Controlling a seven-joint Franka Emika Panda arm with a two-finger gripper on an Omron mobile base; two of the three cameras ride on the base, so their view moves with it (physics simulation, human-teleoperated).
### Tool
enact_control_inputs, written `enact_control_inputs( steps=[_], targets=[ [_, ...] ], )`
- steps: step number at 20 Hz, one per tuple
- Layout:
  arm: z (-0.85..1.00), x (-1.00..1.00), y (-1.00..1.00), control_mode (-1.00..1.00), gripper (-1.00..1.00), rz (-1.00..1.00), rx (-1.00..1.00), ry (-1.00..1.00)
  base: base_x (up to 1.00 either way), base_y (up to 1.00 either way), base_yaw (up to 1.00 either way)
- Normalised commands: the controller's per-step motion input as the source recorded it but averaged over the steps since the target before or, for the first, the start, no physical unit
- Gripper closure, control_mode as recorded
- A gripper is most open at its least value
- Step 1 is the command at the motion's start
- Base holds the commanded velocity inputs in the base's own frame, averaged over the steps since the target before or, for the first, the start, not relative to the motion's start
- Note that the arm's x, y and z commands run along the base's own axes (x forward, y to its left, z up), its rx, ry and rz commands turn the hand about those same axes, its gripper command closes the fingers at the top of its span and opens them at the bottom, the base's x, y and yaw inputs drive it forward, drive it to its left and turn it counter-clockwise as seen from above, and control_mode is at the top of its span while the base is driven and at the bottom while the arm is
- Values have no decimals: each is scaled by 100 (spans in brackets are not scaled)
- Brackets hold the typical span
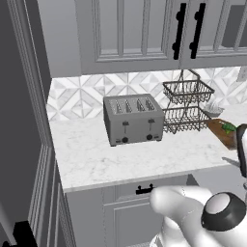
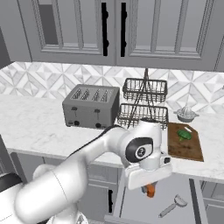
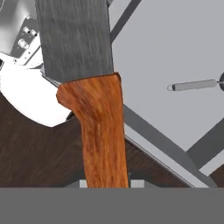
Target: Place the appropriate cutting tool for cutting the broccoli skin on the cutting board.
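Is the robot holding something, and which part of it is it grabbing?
Yes. The gripper holds the cutting tool by its orange-brown wooden handle; the broad grey blade points away from the hand.

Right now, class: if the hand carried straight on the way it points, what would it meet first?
The hand points down into the open drawer. Holding the knife, it would probably meet the drawer floor first, though depth is unclear.

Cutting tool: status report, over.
Tool shut on cutting tool, above open drawer. Cutting board holds broccoli. Wire rack stands beside it.

A toaster [image 1: 132,119] stands beside a two-tier wire basket rack [image 1: 187,106].
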Motion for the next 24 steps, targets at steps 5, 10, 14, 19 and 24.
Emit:
enact_control_inputs(
  steps=[5, 10, 14, 19, 24],
  targets=[
    [48, 100, -43, -100, 100, 0, 17, 0, 0, 0, 0],
    [14, 100, -75, -100, 100, 1, 16, 0, 0, 0, 0],
    [0, 94, -76, -100, 100, 2, 12, -1, 0, 0, 0],
    [-24, 72, -61, -100, 100, 6, 2, -9, 0, 0, 0],
    [-15, 57, -56, -100, 100, 2, 0, -12, 0, 0, 0]
  ],
)
